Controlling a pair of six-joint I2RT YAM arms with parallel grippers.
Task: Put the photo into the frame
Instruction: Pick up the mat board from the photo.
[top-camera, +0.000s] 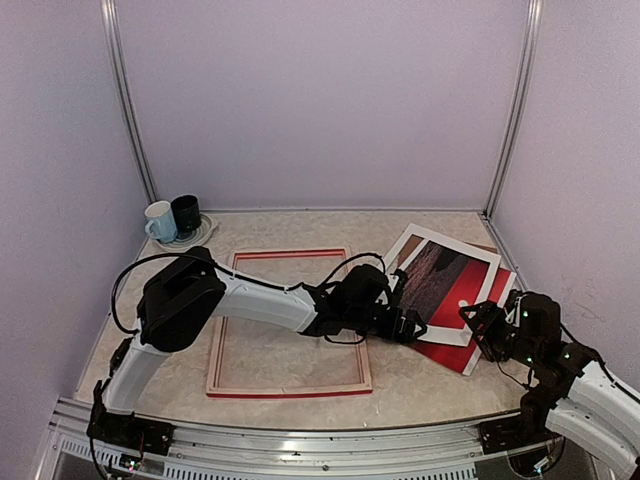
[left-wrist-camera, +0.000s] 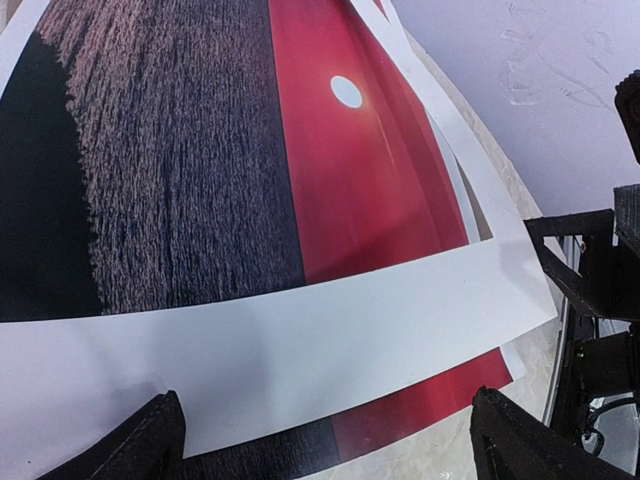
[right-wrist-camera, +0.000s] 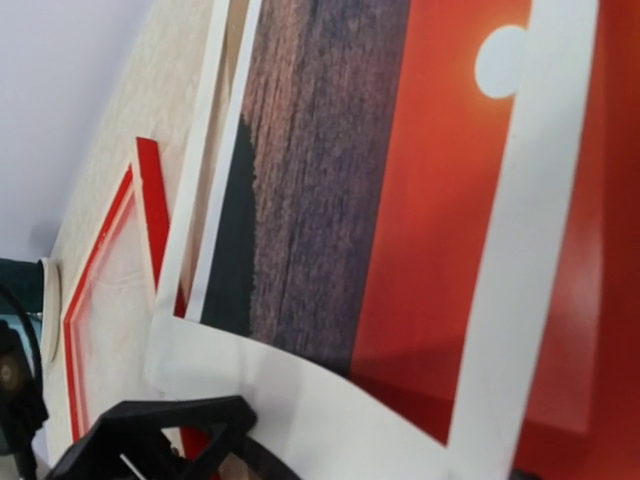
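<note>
At the photo (left-wrist-camera: 250, 200)'s white margin, with left fingers (left-wrist-camera: 140, 450) and right fingers (right-wrist-camera: 150, 412) both wide apart, the left should pinch only that top sheet.

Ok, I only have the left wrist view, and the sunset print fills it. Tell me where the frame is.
Observer: The frame lies flat on the table, left of the photo, with nothing inside it.
Operator: Now place the right pincer for me.
Observer: The right pincer is open, at the photo's near right edge.
Operator: List whatever else is out there.
Observer: A pale mug and a dark mug on a saucer, far left corner.
</note>
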